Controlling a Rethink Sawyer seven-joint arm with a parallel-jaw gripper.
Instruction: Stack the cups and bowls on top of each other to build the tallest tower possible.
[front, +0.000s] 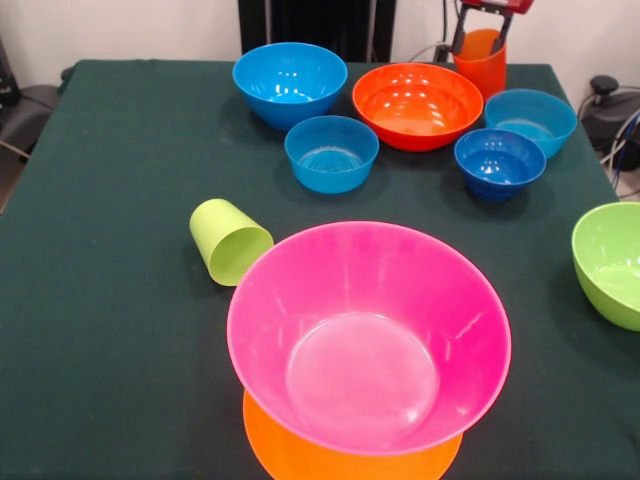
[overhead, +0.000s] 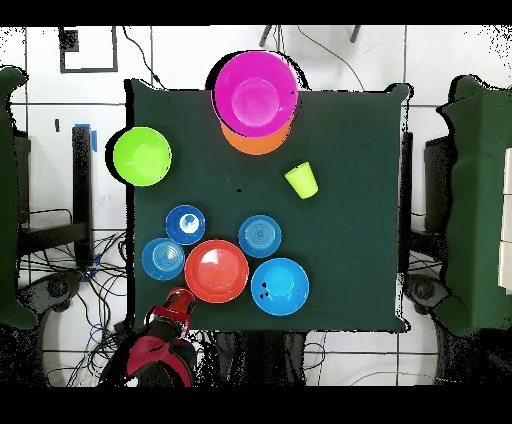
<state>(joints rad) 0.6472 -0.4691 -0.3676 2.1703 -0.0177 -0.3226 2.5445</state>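
Note:
My gripper (front: 480, 42) is at the table's far right corner, with a finger on each side of the ribbed orange cup (front: 482, 68), closed on it. It also shows in the overhead view (overhead: 177, 300). The lime green cup (front: 230, 240) lies on its side left of the tower. The tower is the large pink bowl (front: 370, 340), upright on the upturned light-orange bowl (front: 300, 455). A medium blue bowl (front: 290, 80), a red-orange bowl (front: 417, 103) and three small blue bowls (front: 331, 152) (front: 530, 120) (front: 499, 162) stand upright at the far side. The lime-green bowl (front: 612, 262) stands at the right edge.
The dark green tablecloth (front: 110, 300) covers the table. Cables lie on the floor (overhead: 100, 270) beside the robot's base. The tower stands at the table edge farthest from the robot (overhead: 258, 140).

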